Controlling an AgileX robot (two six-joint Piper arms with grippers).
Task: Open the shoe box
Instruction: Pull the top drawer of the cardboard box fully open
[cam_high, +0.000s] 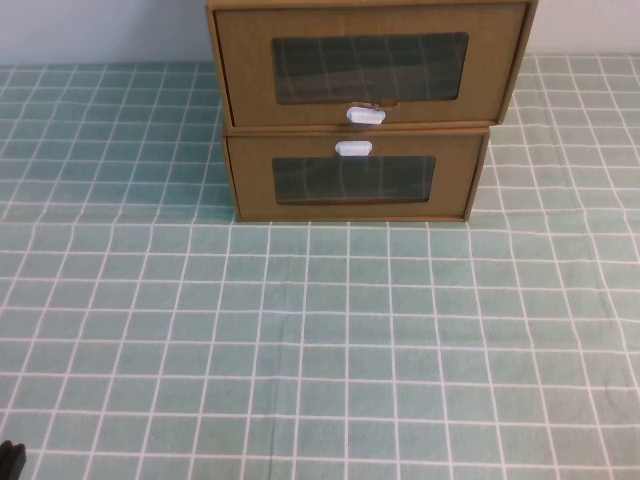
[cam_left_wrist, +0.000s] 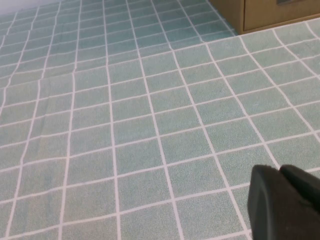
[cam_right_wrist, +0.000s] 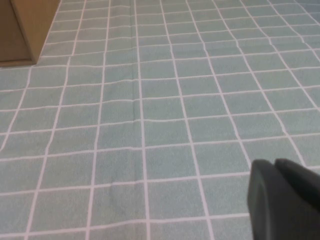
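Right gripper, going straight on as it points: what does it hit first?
Most likely the checked tablecloth: the right gripper, low over it and short of the shoe box, angles down, with the box off its line. Depth is unclear. Left gripper sits near left.

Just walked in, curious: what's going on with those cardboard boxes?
Nothing is being handled yet. The upper shoe box sits on the lower shoe box at the far side of the checked tablecloth, both drawers closed. The left gripper and right gripper hang low over the cloth on the robot's side, shut and empty, well short of the boxes.
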